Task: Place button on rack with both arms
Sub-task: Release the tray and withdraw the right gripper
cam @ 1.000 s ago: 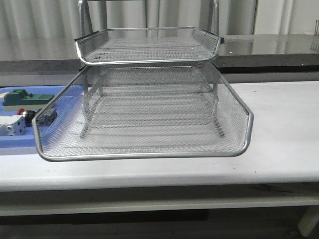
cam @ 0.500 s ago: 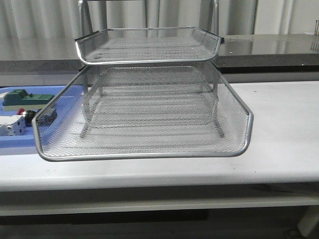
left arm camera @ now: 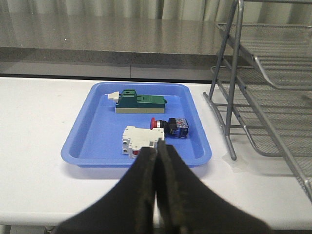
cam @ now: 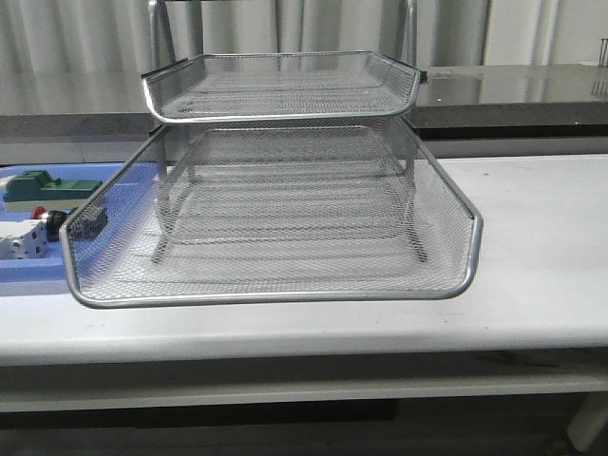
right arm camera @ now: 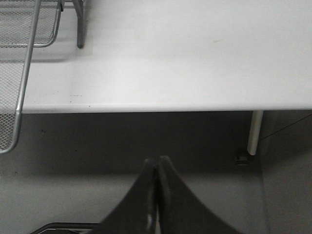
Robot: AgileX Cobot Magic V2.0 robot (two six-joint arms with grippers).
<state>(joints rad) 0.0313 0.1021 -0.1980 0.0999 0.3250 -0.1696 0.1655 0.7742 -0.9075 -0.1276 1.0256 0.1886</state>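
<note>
- On the blue tray (left arm camera: 83, 146), the button (left arm camera: 169, 126) lies just beside the white part (left arm camera: 140, 141); a neighbour could be nudged.
- Left gripper (left arm camera: 157, 152) and right gripper (right arm camera: 157, 165): fingers pressed together, nothing held.
- Rack (cam: 285, 218) legs could be clipped during transfer.

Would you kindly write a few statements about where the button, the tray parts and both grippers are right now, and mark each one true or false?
1. The button lies in the blue tray. True.
2. The left gripper has its fingers closed with nothing between them. True.
3. The button already rests on the rack. False: the rack's mesh trays hold nothing.
4. The green block sits outside the blue tray. False: it lies inside, behind the white part.
5. The right gripper holds the button. False: it is shut and empty, off the table edge.
</note>
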